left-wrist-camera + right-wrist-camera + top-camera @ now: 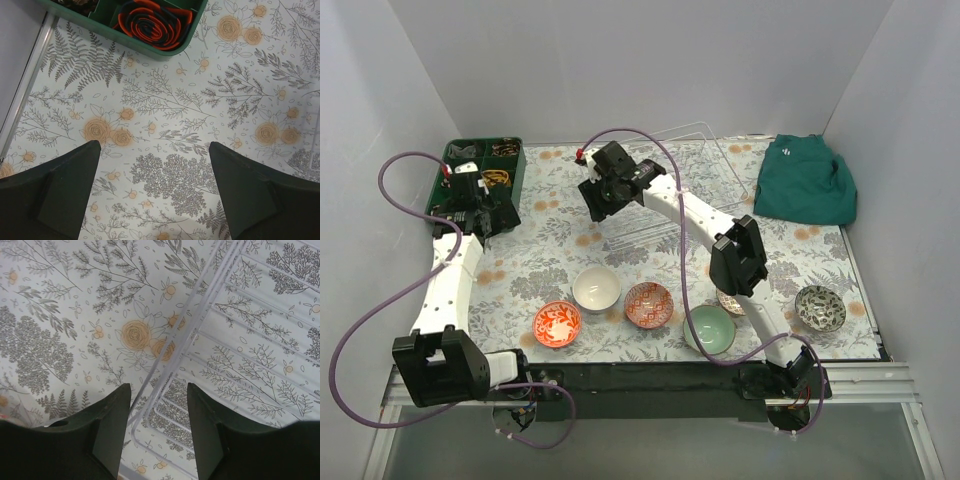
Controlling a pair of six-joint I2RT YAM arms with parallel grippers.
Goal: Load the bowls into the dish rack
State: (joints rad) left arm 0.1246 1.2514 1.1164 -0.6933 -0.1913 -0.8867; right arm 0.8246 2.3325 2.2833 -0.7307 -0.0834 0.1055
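Your half-open, empty right hand [157,390] is straddling the rim of the clear plastic dish rack [715,165]. You're probably needing to close squarely on it next.

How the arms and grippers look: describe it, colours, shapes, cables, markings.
The left arm and right arm have white links with black joint housings. A purple cable loops along each, red-tipped near the wrist. The left gripper and right gripper have dark, matte, wedge-shaped fingers. No markings show.

Plain grey walls [620,60] on three sides; floral-print cloth [540,265] spread flat
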